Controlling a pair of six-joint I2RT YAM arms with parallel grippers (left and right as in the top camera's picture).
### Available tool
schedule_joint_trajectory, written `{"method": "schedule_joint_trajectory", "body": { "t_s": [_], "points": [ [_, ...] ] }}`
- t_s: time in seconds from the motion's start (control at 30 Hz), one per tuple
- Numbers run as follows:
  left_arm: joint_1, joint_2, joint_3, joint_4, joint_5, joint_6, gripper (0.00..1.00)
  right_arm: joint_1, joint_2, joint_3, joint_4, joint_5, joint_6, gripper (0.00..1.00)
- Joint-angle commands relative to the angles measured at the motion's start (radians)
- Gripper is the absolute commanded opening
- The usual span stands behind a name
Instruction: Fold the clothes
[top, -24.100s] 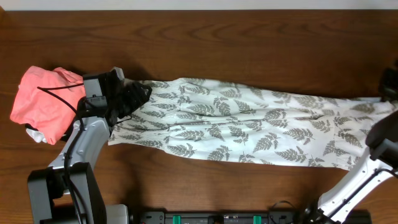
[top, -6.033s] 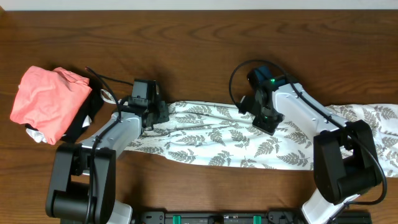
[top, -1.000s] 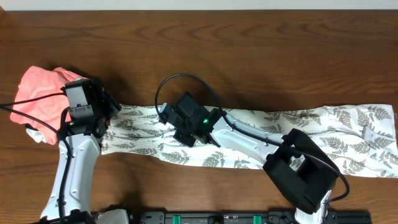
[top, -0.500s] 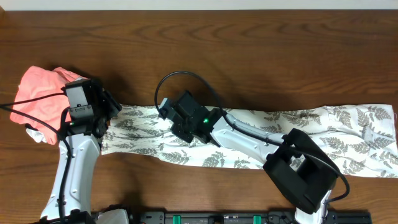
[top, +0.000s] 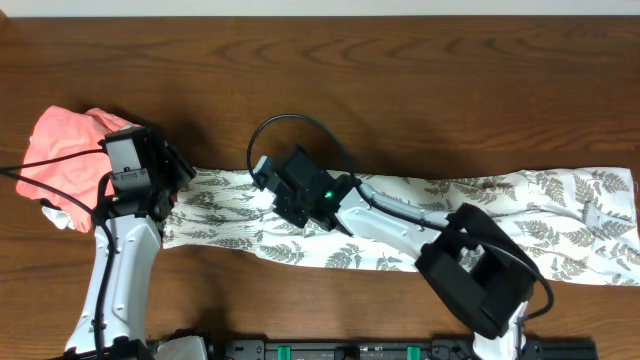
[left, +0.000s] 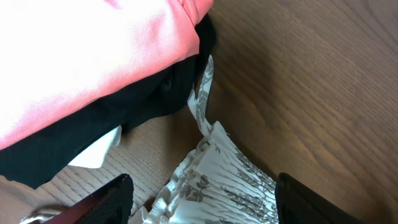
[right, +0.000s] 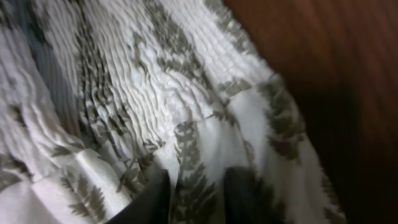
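Step in hand, by judgement: gathering the smocked top end of the fern-print dress (top: 560, 220) for a lengthwise fold.

Location of work: laid flat and long across the middle band of the overhead frame, from left of centre to the right edge, on the wooden table (top: 400, 80). Smocked end at left, just beside the salmon-pink garment (top: 65, 160) and the black cloth (left: 124, 118) beneath it.

State of left gripper (left: 214, 200): jaws wide apart, nothing between them, poised above the smocked end at the bottom of the left wrist frame.

State of right gripper (right: 198, 196): jaws close together at the bottom of the right wrist frame, with a ridge of pleated fabric between. Impossible to tell whether clamped or only resting.

Procedure:
1. Confirm a firm pinch on the pleats before lifting; re-close if slack.
2. Take both layers at the edge, not the top layer alone.
3. Keep clear of the thin strap (left: 200, 99) and the black cloth when closing the left gripper.
4. Lift low and carry along the length without dragging.
5. Align edges before release.

Markings: no brand, label or legible writing in any view. Only a green indicator lamp (top: 326, 196) near each gripper.
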Motion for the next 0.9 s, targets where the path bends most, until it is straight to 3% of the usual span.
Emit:
{"method": "schedule_joint_trajectory", "body": {
  "t_s": [0.0, 0.27, 0.57, 0.87],
  "points": [
    [0.005, -0.011, 0.002, -0.002, -0.001, -0.006, 0.73, 0.015, 0.01, 0.015, 0.004, 0.004, 0.005, 0.21],
    [0.005, -0.011, 0.002, -0.002, -0.001, -0.006, 0.73, 0.016, 0.006, 0.02, -0.001, 0.004, 0.011, 0.01],
    [0.005, -0.011, 0.002, -0.002, -0.001, -0.006, 0.73, 0.113, -0.097, 0.073, -0.115, -0.013, 0.025, 0.01],
    [0.005, -0.011, 0.002, -0.002, -0.001, -0.006, 0.74, 0.225, -0.078, 0.061, -0.202, -0.064, 0.026, 0.05]
  ]
}}
